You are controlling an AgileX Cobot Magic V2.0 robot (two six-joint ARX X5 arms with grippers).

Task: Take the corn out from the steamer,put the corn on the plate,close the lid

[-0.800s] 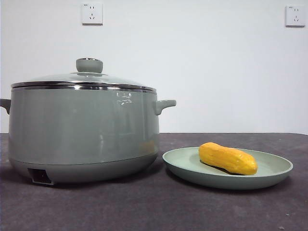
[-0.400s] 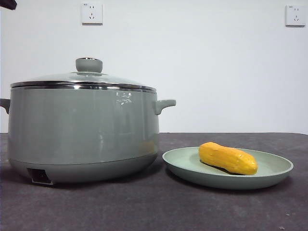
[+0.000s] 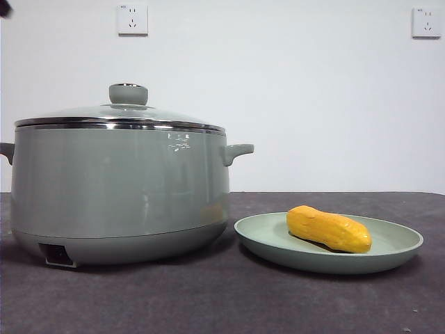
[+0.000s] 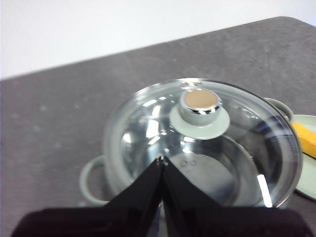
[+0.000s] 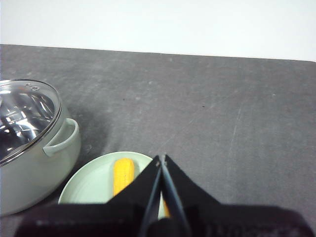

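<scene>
The sage-green steamer [image 3: 118, 184] stands on the left of the table with the glass lid [image 3: 119, 115] resting on its chrome rim. The yellow corn [image 3: 329, 228] lies on the green plate [image 3: 393, 255] to the right of the pot. My left gripper [image 4: 161, 160] hangs shut and empty above the lid [image 4: 207, 143], short of its knob [image 4: 200, 105]. My right gripper [image 5: 161, 159] is shut and empty, held above the plate [image 5: 91, 185] and the corn [image 5: 123, 175]. In the front view only a black tip [image 3: 4, 8] shows at the top left corner.
Dark grey table surface [image 3: 222, 299] runs under both things. The steamer's side handle [image 3: 238, 151] sticks out toward the plate. Two wall sockets [image 3: 133, 19] sit on the white wall behind.
The black arm tip at the top left corner of the front view appeared half a second ago and now has drawn back further. Pot, lid, plate and corn have not moved.
</scene>
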